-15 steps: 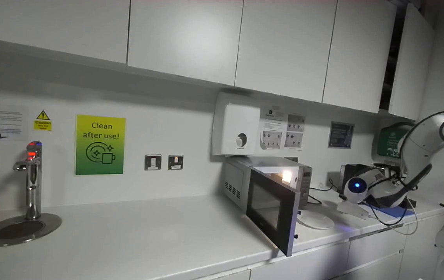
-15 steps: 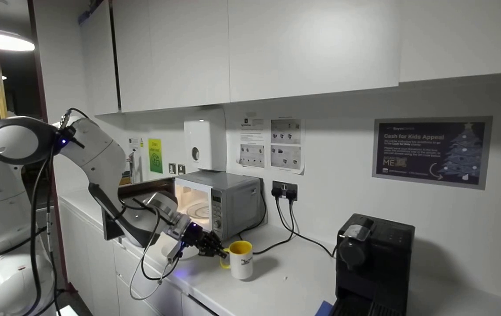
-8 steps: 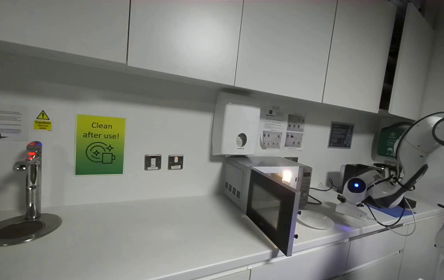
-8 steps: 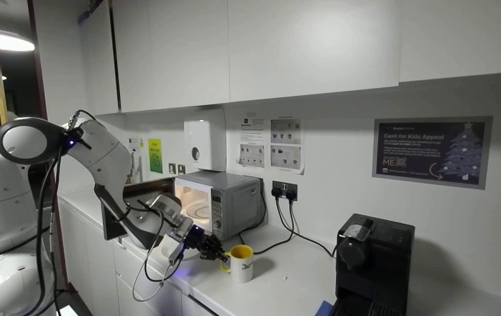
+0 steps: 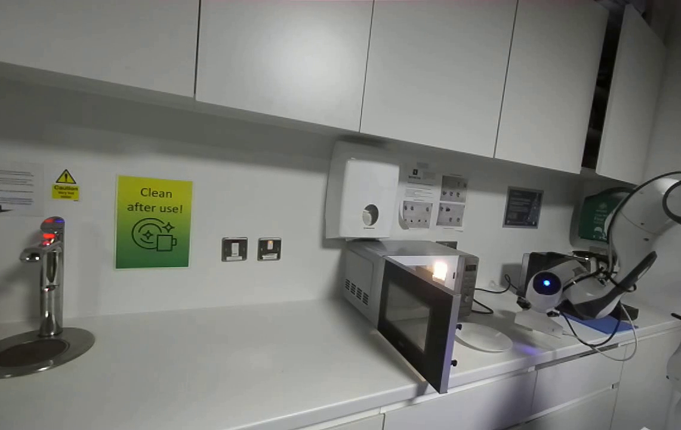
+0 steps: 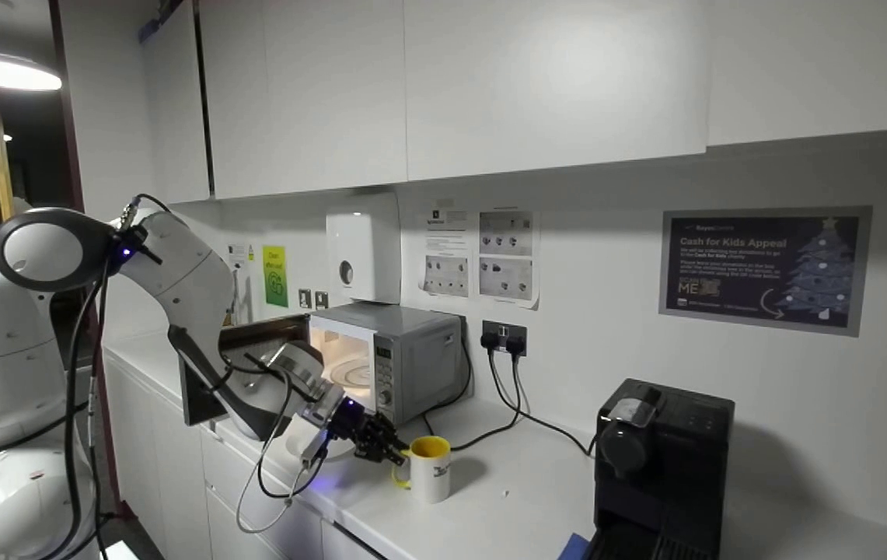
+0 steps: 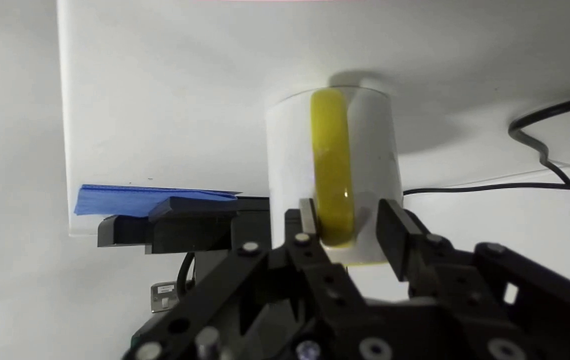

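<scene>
One white mug (image 6: 429, 478) stands upright, its handle (image 7: 332, 167) and interior (image 6: 431, 446) yellow.

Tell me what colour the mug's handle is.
The handle is yellow; it shows best in the wrist view.

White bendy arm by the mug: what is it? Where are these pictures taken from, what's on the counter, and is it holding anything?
It's a robot arm, a jointed machine with a black pincer for grabbing things. The exterior views are taken from two places outside it; the wrist view is taken from its wrist. On the counter are a white mug, an open microwave, a white plate and a coffee machine. Nothing is gripped: the mug's yellow handle is between the spread fingers, with a gap on one side.
</scene>
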Tool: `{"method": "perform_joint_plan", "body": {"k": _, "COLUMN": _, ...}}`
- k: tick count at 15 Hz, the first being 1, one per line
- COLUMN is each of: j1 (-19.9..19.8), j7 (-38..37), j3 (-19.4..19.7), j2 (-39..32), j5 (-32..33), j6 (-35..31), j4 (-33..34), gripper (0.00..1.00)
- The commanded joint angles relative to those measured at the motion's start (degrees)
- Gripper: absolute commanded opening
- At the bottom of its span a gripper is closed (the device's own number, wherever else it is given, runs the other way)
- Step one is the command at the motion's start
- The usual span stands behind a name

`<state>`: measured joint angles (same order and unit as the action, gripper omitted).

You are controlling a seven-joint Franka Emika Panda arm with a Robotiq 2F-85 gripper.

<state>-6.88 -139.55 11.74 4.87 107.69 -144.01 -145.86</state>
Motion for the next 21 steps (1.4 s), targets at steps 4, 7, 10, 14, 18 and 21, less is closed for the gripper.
{"method": "perform_joint_plan", "body": {"k": 4, "j1": -0.3, "j7": 1.6, "j3": -0.6, "j2": 1.2, "j5": -1.9, "j6": -1.9, "j4": 1.3, "gripper": 0.94}}
{"method": "perform_joint_plan", "body": {"k": 7, "j1": 0.7, "j7": 3.2, "j3": -1.7, "j2": 2.8, "j5": -4.8, "j6": -3.9, "j4": 0.5, "gripper": 1.00}}
{"method": "perform_joint_plan", "body": {"k": 10, "j1": 2.0, "j7": 5.1, "j3": -3.2, "j2": 4.3, "j5": -7.9, "j6": -7.6, "j4": -0.1, "gripper": 1.00}}
{"method": "perform_joint_plan", "body": {"k": 14, "j1": 4.1, "j7": 8.6, "j3": -4.3, "j2": 6.6, "j5": -11.3, "j6": -14.2, "j4": -0.5, "gripper": 1.00}}
{"method": "perform_joint_plan", "body": {"k": 18, "j1": 7.1, "j7": 16.1, "j3": -6.6, "j2": 7.6, "j5": -16.1, "j6": -19.1, "j4": 0.4, "gripper": 1.00}}
{"method": "perform_joint_plan", "body": {"k": 21, "j1": 9.9, "j7": 24.2, "j3": -8.5, "j2": 7.0, "j5": -21.3, "j6": -21.7, "j4": 2.0, "gripper": 1.00}}
